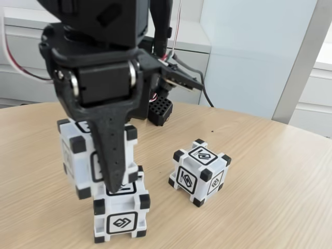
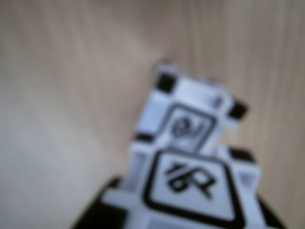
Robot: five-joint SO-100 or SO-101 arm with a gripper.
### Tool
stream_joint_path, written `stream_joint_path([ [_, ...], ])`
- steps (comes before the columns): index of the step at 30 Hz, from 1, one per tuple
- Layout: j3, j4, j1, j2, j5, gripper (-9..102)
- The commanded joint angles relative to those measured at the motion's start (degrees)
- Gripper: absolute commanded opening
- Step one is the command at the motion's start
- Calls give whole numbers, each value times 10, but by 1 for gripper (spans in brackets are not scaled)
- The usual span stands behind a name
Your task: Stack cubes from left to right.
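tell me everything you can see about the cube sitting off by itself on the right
The lone cube looks like white plastic with black blocks at its corners and a black-framed square glyph on each visible face. It sits flat on the light wooden table, turned so one edge faces the fixed camera. Nothing touches it; it stands apart from the other two cubes and the claw.

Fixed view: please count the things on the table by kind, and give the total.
Cubes, white with black corners: 3 (one held up at left, one under the finger at front, one apart at right)
Robot arm: 1, its gripper over the front cube
Total: 4
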Motion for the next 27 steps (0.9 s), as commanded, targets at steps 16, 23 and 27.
stream_joint_path([
  [16,83,-4,-21,14,-18,15],
  [23,83,-4,-21,14,-11,16],
  [27,83,-4,-21,14,-12,26],
])
